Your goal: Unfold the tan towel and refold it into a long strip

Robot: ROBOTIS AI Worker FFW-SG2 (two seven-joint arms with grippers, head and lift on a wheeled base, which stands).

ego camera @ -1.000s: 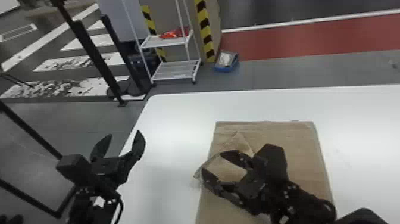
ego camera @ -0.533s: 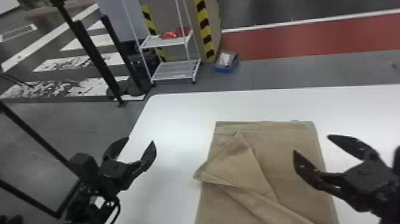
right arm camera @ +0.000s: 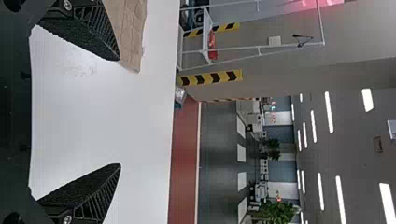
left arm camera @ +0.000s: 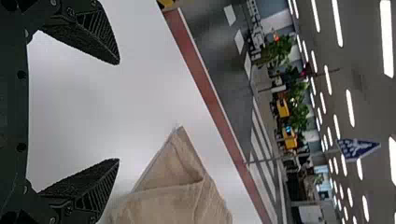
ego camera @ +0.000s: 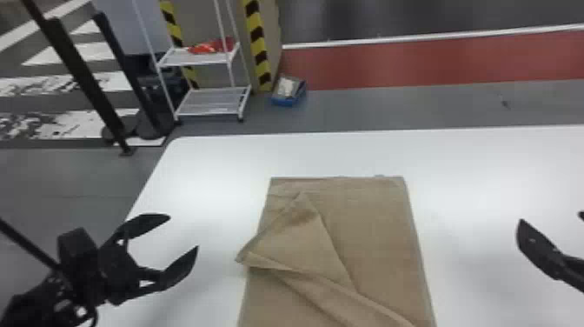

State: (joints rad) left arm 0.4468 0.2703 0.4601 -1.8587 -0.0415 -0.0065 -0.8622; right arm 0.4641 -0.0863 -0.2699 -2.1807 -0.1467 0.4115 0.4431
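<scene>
1. A gripper could pass over the smooth white tabletop (ego camera: 208,187) between the black two-fingered left gripper (ego camera: 184,232) and the tan cloth towel (ego camera: 373,226).
2. Room also runs beyond the towel's far edge, and between it and the black two-fingered right gripper (ego camera: 551,217).
3. The towel's folded-over flap (ego camera: 300,243) obstructs a low crossing.

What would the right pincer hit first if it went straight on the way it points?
The right pincer would probably meet the white tabletop, though it might pass above; depth is unclear. The tan towel lies off to its left, apparently outside that line.
</scene>
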